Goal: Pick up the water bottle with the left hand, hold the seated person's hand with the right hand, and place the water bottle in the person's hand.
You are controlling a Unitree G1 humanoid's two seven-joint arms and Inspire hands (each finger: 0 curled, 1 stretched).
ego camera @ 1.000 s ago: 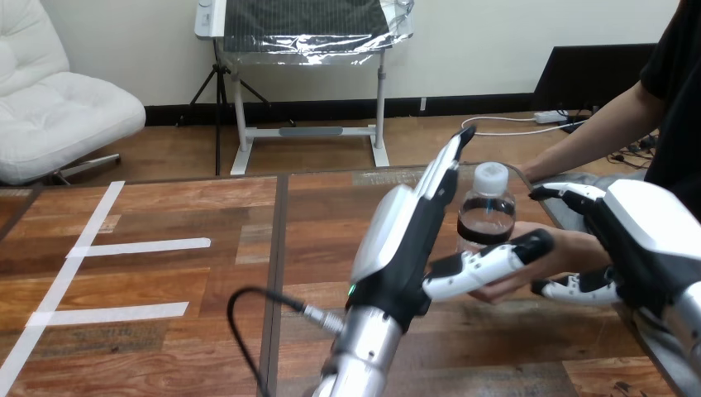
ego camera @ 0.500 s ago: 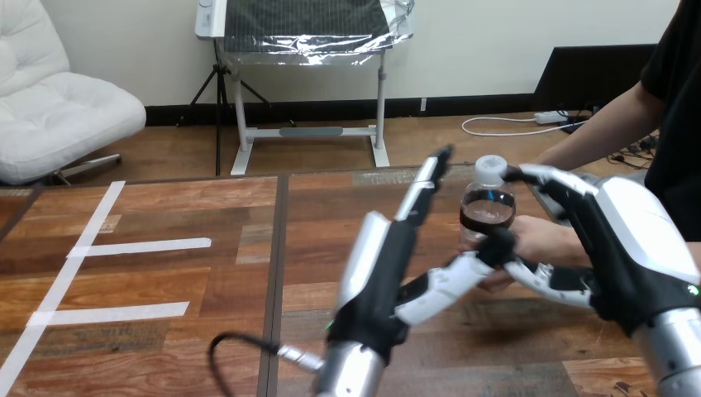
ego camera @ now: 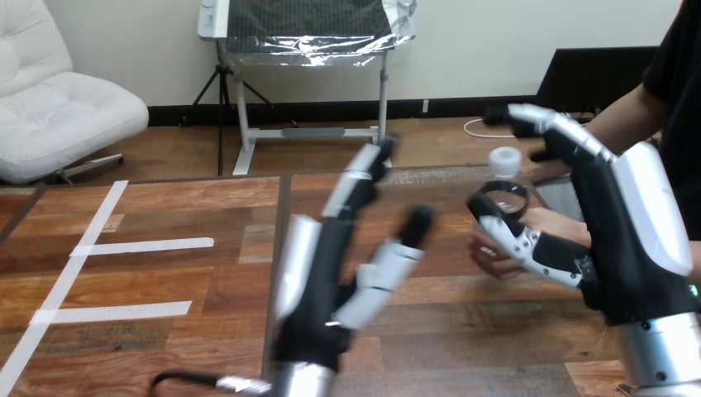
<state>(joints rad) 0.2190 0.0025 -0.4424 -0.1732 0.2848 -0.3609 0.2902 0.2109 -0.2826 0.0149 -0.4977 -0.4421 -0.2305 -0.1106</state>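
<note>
The water bottle [ego camera: 506, 175], clear with a white cap and a dark band around it, stands upright in the person's hand [ego camera: 489, 258] over the table's right side. My left hand [ego camera: 331, 265] is open with its fingers straight, well to the left of the bottle and apart from it. My right hand [ego camera: 632, 223] is open at the right, with fingers pointing up past the bottle's far side. Its thumb [ego camera: 529, 245] reaches left across the front of the person's hand. I cannot tell whether the thumb touches that hand. The lower part of the bottle is hidden behind the thumb.
The wooden table [ego camera: 207, 331] carries white tape lines [ego camera: 140, 246] on its left half. The person's forearm [ego camera: 612, 128] comes in from the upper right, past the table's right edge.
My left hand has drawn away from the bottle, leftward and back toward me. My right hand has risen with its fingers pointing up. The bottle stays in the person's hand.
</note>
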